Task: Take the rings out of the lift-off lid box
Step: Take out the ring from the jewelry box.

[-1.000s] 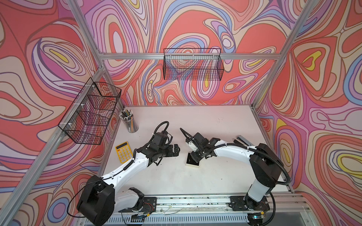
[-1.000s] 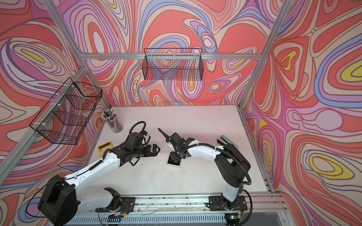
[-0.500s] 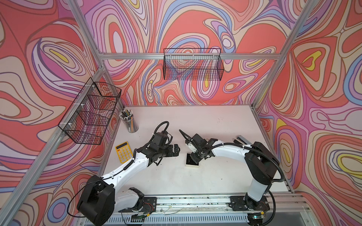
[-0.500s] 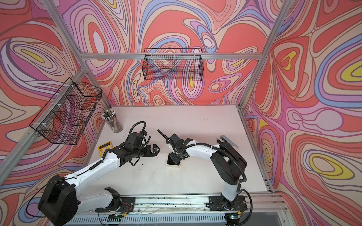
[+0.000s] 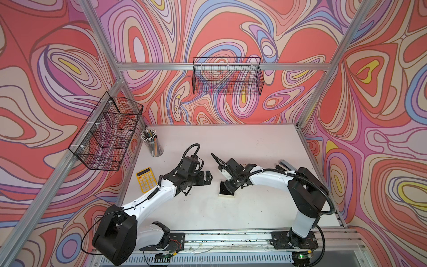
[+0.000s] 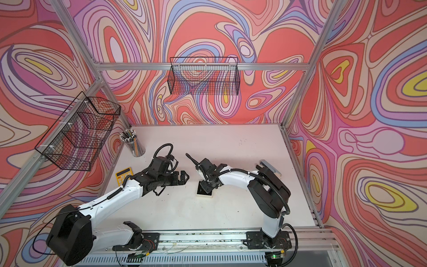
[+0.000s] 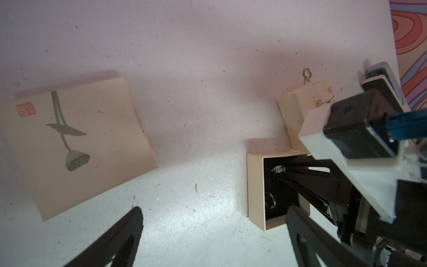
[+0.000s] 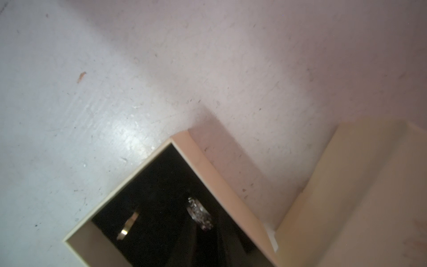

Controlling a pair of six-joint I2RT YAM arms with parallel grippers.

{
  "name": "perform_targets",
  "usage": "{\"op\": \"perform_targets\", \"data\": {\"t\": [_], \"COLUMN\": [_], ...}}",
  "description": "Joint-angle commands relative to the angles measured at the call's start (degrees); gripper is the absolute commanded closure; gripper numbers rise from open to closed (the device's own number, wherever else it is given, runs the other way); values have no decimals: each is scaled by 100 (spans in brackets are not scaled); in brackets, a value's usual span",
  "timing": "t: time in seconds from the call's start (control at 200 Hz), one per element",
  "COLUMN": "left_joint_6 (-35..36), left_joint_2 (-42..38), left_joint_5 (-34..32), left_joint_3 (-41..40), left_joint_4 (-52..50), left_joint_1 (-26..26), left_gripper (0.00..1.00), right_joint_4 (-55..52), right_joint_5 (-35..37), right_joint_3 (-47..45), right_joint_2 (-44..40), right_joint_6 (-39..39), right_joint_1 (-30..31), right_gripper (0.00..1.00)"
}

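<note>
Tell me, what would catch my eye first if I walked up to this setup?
The swirling red, pink and purple walls around the white table strike first. At the table's middle the white-and-black left arm and right arm lean in, and the right gripper dips into a small open cream box with a black lining, where a sparkly ring and a plain band sit. A bright yellow calculator rests by the left edge.

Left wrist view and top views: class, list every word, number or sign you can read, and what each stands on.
Nothing reads clearly.
Red seal stamp on the cream lotus-print lid: characters too blurred to read.
Small red mark on the smaller cream box: too small to read.
Yellow calculator in a top view: keys and display too small to read.
</note>
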Motion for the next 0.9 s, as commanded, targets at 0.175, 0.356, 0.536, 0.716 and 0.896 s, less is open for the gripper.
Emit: {"op": "perform_targets", "data": {"t": [0.175, 0.356, 0.536, 0.716, 0.896], "left_joint_6": [-46, -44, -51, -45, -44], "left_joint_2": [43, 17, 35, 26, 19], "left_joint_5": [73, 57, 58, 46, 29], "left_joint_3": [72, 56, 45, 37, 28], "left_joint_4": [61, 52, 37, 28, 18], "left_joint_1": [31, 31, 27, 28, 32], "left_gripper": [0, 0, 0, 0, 0], "right_joint_4": [134, 199, 191, 266, 282], "right_joint_5": [-45, -80, -129, -257, -361], "right_joint_3": [17, 10, 63, 35, 60], "right_joint_2": [-131, -132, -129, -352, -354], "right_joint_6": [30, 54, 72, 84, 89], "right_joint_1": [-19, -19, -25, -19, -19], "right_gripper": [78, 78, 77, 77, 77]}}
